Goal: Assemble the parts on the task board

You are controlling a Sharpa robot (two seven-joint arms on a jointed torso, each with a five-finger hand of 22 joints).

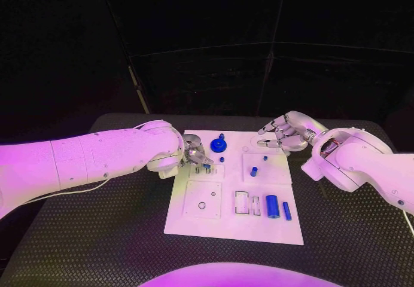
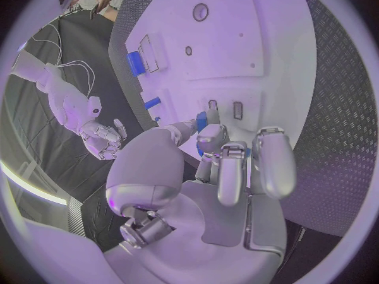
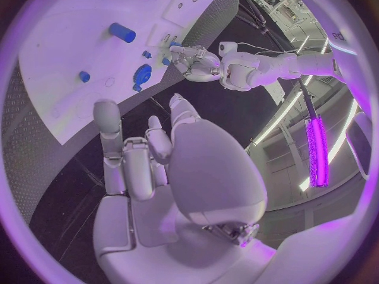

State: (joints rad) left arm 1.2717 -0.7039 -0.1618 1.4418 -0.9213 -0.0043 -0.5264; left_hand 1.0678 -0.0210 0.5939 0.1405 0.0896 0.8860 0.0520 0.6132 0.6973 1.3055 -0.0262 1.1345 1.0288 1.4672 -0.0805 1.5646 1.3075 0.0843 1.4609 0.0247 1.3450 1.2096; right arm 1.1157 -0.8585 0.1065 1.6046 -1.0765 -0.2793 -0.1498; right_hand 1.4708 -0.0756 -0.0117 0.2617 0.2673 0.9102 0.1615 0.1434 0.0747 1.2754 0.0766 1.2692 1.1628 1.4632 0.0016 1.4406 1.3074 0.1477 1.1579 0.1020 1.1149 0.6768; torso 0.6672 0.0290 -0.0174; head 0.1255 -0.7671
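the left hand point(image 1: 191, 156) pinches a small blue part point(image 2: 202, 120) over the slots on the white board point(image 1: 200, 224), apparently to seat it, while the right hand point(image 1: 285, 134) waits spread and empty at the board's far edge.

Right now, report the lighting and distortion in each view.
Head view: magenta light washes the task board and both arms, and the background is black. Left wrist view: fisheye bends the board's edges, with the left hand evenly lit. Right wrist view: bright strip lights glare behind the right hand.
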